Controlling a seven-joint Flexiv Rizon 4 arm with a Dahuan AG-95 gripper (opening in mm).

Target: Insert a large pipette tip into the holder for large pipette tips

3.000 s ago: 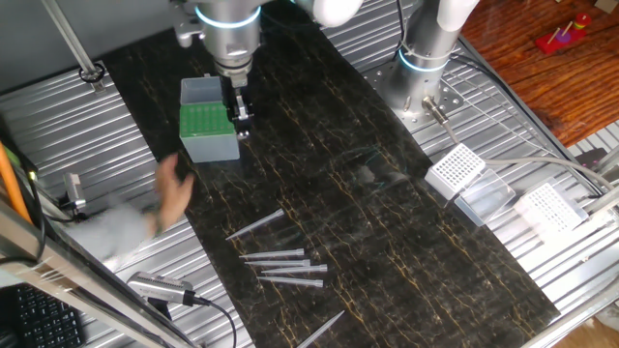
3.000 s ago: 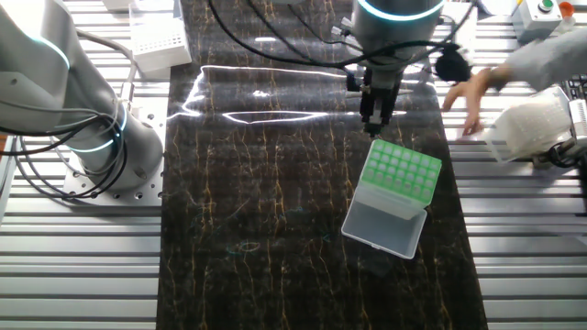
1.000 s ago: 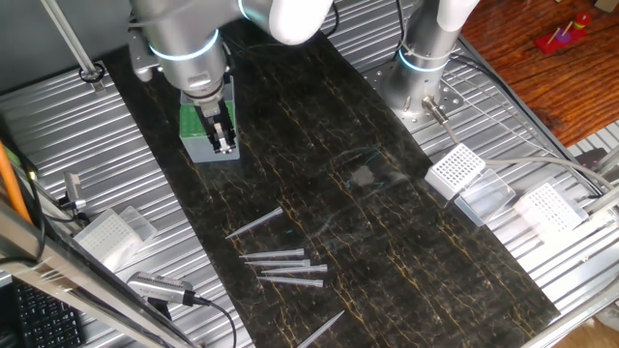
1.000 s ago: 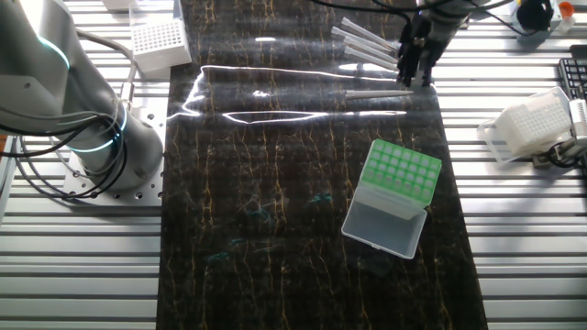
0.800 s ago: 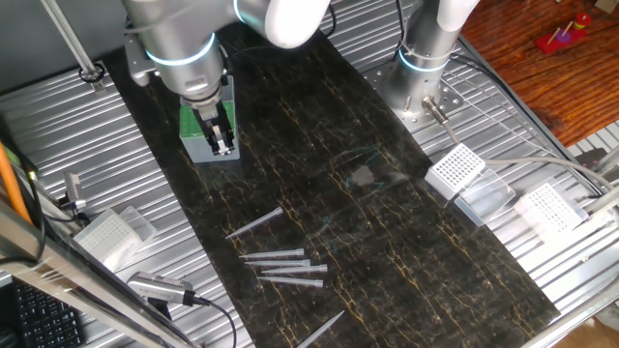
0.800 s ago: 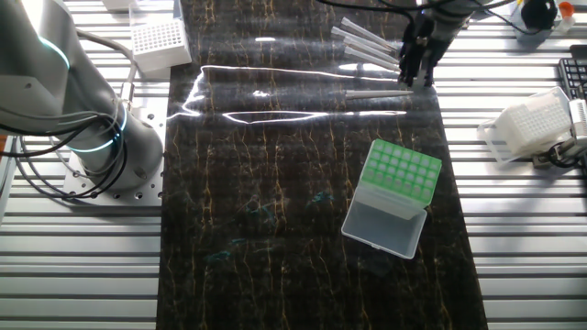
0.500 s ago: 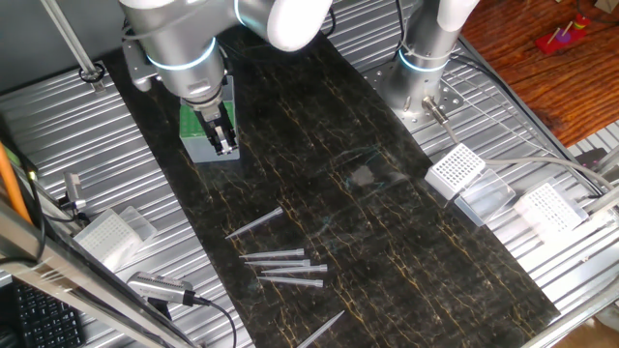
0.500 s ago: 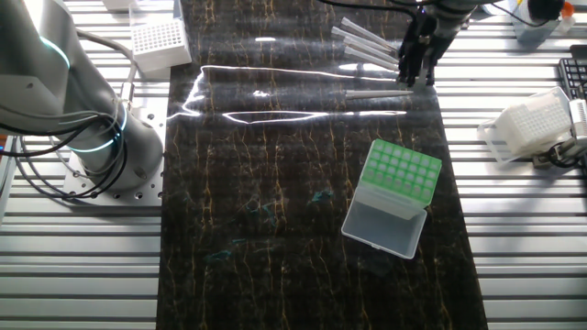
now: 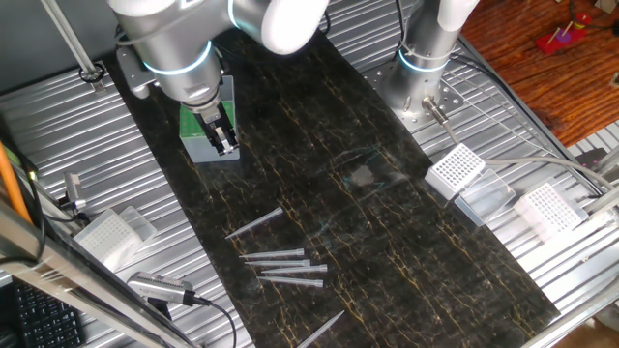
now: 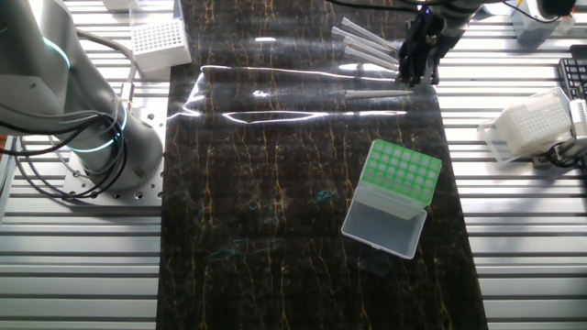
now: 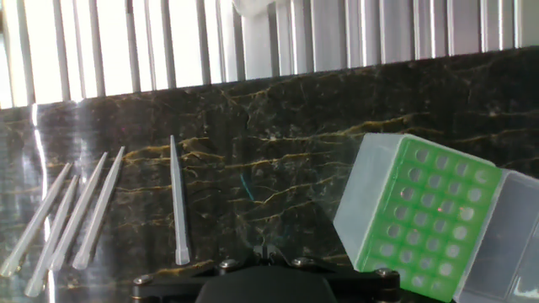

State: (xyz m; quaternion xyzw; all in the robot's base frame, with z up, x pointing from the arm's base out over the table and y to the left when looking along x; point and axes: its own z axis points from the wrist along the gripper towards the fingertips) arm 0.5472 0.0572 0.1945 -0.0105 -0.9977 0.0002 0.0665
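My fingers raised above the bench, their spread I cannot tell, one large pipette tip lying flat ahead of them, four more tips to its left, green holder open to the right, lid flat.

Dark marbled mat, apparently wooden floor

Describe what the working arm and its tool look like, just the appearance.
The arm is made of thick silver-grey metal cylinders with a glowing light-blue ring around the joint and a glossy white rounded cover above. Its tool is small and black, with light patches near the narrow fingers. In the other fixed view the tool looks dark, with black cables running off behind it.
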